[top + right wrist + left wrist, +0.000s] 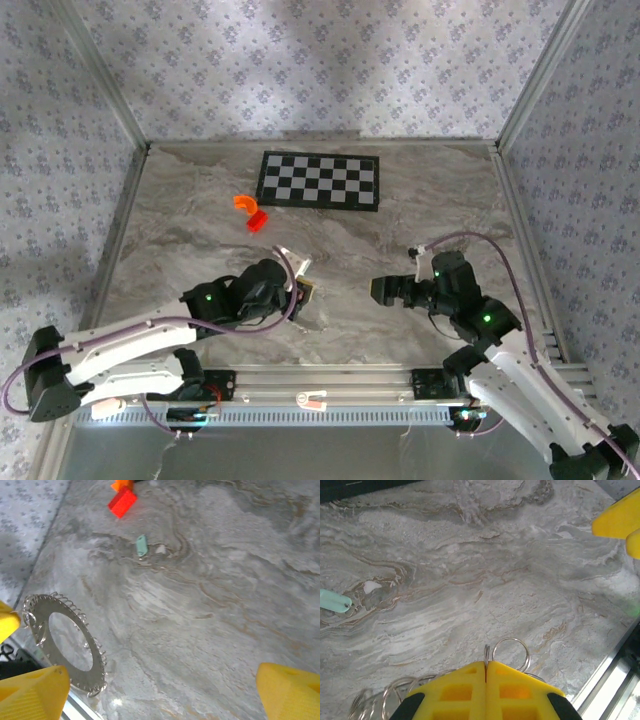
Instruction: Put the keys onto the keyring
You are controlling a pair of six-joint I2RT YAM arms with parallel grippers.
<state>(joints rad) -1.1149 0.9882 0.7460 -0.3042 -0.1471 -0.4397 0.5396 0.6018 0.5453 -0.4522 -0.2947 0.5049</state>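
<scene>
The left hand [486, 666] is clenched on the large flat silvery keyring with small wire rings around its rim, apparently holding it steady so that a key can be threaded on. The tiny pale teal flat key [141, 545] lies loose on the grey marbled desk [430, 215], near the keyring but apart from it. The right hand [160, 680], released and empty, faces the keyring, likely poised to fetch the key.

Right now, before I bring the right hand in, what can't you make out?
The keyring: left wrist view, the shut left hand covers most of it, so the depth of the pinch is hidden.
The key: cut off by the left edge of the left wrist view; its hole is too small in the right wrist view.
The orange piece: cut off by the right wrist view's top edge.
</scene>
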